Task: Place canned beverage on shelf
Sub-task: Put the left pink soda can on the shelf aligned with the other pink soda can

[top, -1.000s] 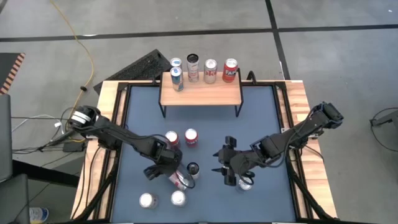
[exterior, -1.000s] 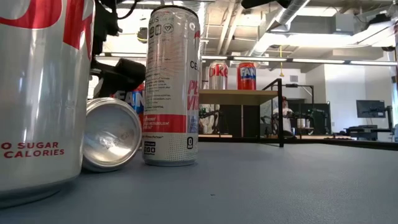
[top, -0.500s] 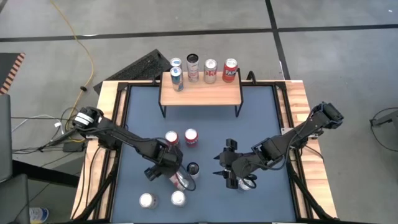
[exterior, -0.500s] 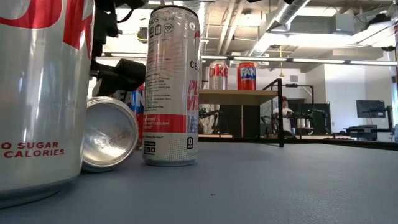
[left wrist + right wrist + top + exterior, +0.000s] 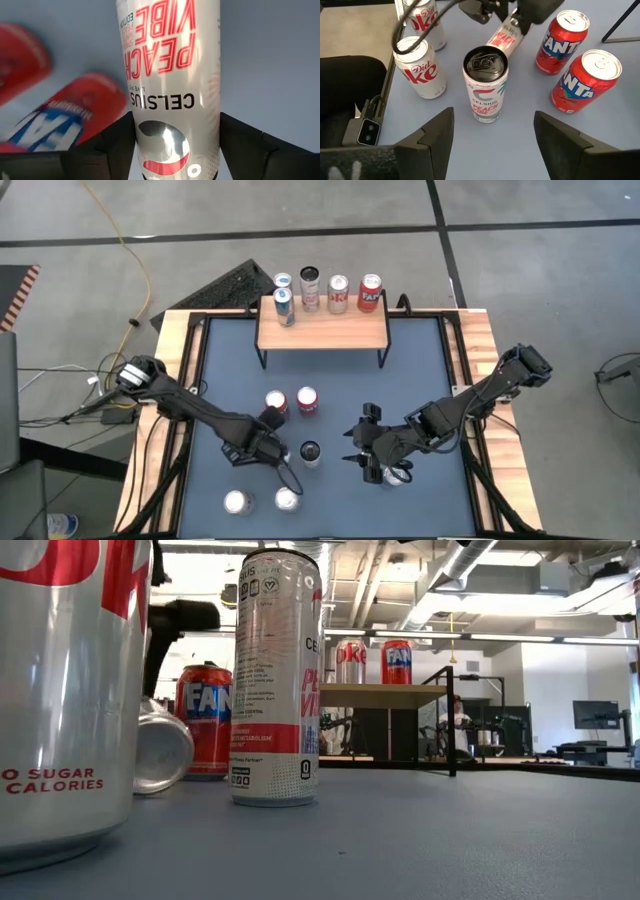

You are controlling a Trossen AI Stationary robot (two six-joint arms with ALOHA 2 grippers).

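Note:
A slim white Celsius can is tilted in my left gripper, which is shut on it at the table's near left; its domed bottom faces the near edge. A second Celsius can stands upright just right of it. My right gripper hovers open to that can's right, touching nothing. The wooden-topped shelf stands at the far edge with several cans along its back. My left gripper pinches the Celsius can's round sides between its two fingers, near the can's top end. The fingers come steeply from above. The can slants down away from them, bottom end lowest; whether that end still touches the mat I cannot tell.
Two red Fanta cans stand just beyond the left gripper. Two Diet Coke cans stand near the front edge. Another can sits under the right arm. A keyboard lies behind the shelf.
My left gripper has risen a little, drawn toward the far edge and tipped to point more steeply down. The Celsius can, which lay on its side, has been tilted up with it, uncovering a Fanta can in the low view.

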